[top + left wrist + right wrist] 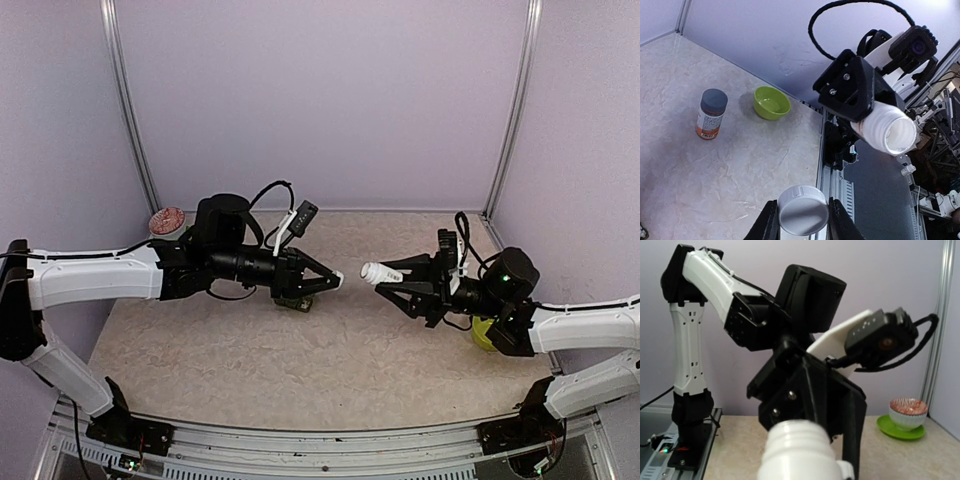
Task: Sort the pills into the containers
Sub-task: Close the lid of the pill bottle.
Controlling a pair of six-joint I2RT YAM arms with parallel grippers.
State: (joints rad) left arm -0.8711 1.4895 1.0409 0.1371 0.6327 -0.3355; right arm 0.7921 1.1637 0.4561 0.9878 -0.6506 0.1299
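My left gripper [335, 282] is shut on a white screw cap [803, 210], held off the table between both fingers. Facing it, my right gripper [385, 277] is shut on a white pill bottle [370, 271] that lies level, its open threaded mouth [895, 135] towards the cap, a small gap apart. The bottle's neck [797, 450] fills the bottom of the right wrist view, with the left gripper's black body [810, 390] just beyond it. The containers [293, 301], a dark green strip, lie on the table under the left gripper, partly hidden. No pills show.
A lime-green bowl [771, 102] and a brown bottle with a dark cap [711, 114] stand near the right arm. The lime-green bowl [483, 334] is partly behind that arm. A red-patterned bowl [167, 221] on a green saucer sits at the back left.
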